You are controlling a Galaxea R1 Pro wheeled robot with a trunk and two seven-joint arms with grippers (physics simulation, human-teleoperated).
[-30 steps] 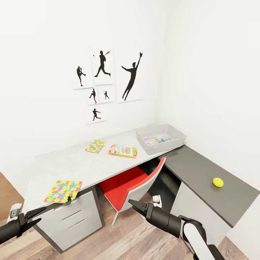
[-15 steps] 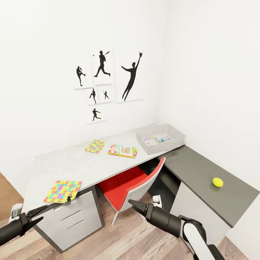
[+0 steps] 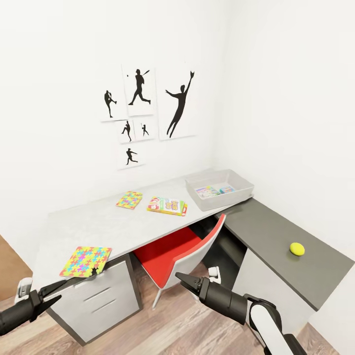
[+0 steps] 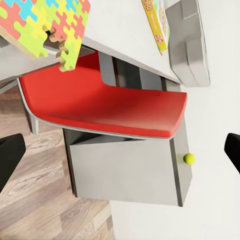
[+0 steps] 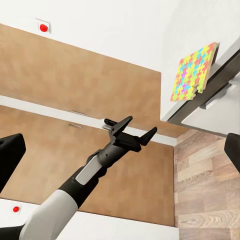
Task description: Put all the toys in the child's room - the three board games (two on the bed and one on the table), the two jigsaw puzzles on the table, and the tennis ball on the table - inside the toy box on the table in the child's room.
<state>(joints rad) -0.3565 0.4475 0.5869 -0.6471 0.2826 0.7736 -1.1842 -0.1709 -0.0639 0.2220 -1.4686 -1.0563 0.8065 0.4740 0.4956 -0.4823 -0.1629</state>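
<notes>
Jigsaw puzzle (image 3: 86, 261) lies at the near corner of the table (image 3: 108, 224), one edge overhanging, with the left gripper (image 3: 49, 294) just below and in front of it, jaws apart and empty. Likely the pick comes next: slide one finger under the overhang, the other on top, and close flat. The toy box (image 3: 220, 189) sits well apart at the far end; the right gripper (image 3: 185, 282) hangs open by the red chair (image 3: 172, 251).
</notes>
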